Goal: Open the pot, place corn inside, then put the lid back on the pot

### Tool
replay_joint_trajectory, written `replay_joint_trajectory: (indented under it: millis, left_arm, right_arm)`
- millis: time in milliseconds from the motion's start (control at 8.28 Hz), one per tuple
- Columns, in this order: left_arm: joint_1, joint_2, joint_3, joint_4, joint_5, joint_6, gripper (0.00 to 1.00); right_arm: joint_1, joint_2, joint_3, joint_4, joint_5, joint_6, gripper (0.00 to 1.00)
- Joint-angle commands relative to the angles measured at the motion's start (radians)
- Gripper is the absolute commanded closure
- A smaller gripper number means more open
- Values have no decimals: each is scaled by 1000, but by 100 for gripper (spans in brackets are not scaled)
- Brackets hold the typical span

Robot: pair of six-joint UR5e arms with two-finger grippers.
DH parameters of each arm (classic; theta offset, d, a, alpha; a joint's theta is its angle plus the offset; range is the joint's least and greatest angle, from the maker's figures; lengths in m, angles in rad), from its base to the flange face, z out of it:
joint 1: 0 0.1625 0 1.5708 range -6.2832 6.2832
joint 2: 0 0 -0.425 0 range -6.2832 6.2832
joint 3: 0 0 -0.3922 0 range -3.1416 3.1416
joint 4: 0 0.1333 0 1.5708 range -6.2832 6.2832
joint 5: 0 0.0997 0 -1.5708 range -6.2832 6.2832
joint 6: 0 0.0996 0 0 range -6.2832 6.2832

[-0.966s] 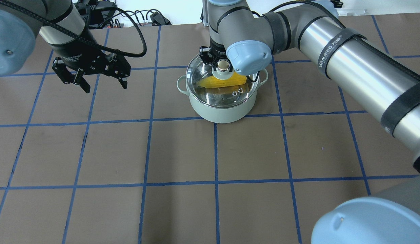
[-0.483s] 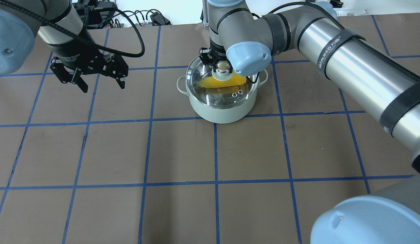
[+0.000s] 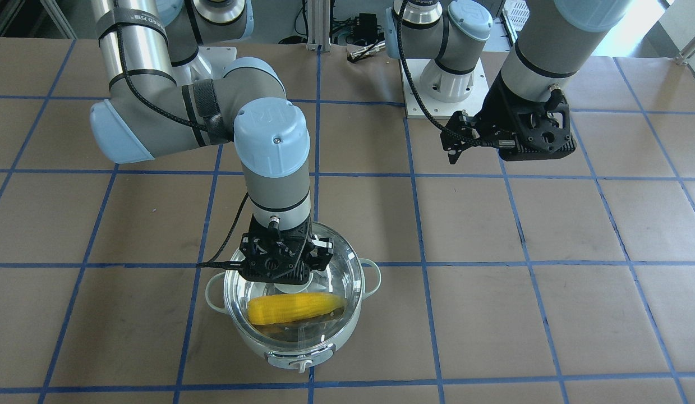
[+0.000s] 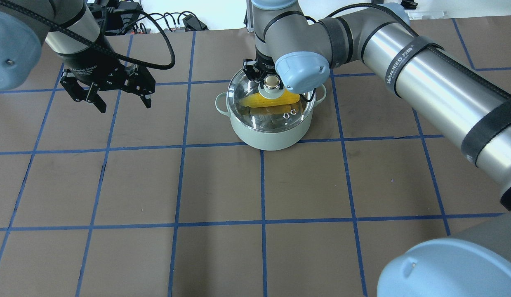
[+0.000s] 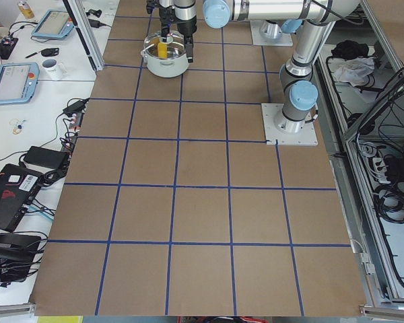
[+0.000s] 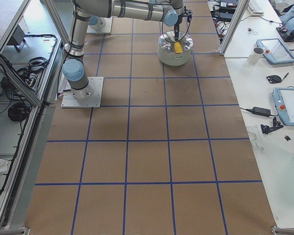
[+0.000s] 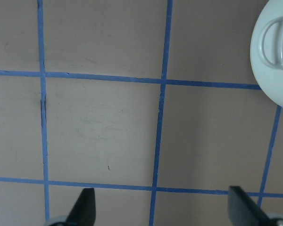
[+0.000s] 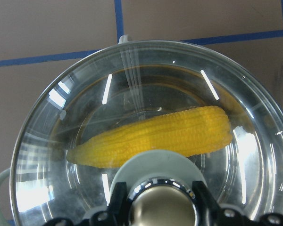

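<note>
The pale mint-green pot (image 4: pixel 271 138) stands on the brown table, its front knob (image 3: pixel 301 366) facing away from the robot. The yellow corn (image 4: pixel 259 100) lies inside it and shows through the glass in the right wrist view (image 8: pixel 170 134). The clear domed lid (image 4: pixel 243 88) sits on the pot's rim. My right gripper (image 4: pixel 271 81) is straight above the pot, its fingers closed on the lid's shiny knob (image 8: pixel 160 207). My left gripper (image 4: pixel 121 101) hangs open and empty above the table, well to the left of the pot.
The table (image 4: pixel 222 185) is brown paper with a blue tape grid. Cables and power bricks (image 4: pixel 173 20) lie beyond its far edge. The left wrist view shows one pot handle (image 7: pixel 273 42) at its upper right corner. Operator tables (image 6: pixel 279 73) stand beside the pot's side of the table.
My left gripper has barely moved, still open. The right gripper, lid and pot have barely moved.
</note>
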Motion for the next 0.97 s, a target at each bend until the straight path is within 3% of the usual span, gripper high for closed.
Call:
replay_joint_trajectory:
  millis: [0,121,362,604,846]
  left_arm:
    - [1,-3,-2,0,1,1,0]
    - [1,-5,-2,0,1,1,0]
    - [1,-8,-2,0,1,1,0]
    - [1,-11,-2,0,-1,1,0]
    - [1,-14,-2,2,-3,2,0]
  right_arm:
    - [0,2,1,-15,8,-2,49]
    - [0,4,1,-22,8,-6,40]
    - [0,5,3,-23,8,-6,32]
    - [0,5,22,-46,7,-6,31]
    - [0,5,24,-58,10,-6,25]
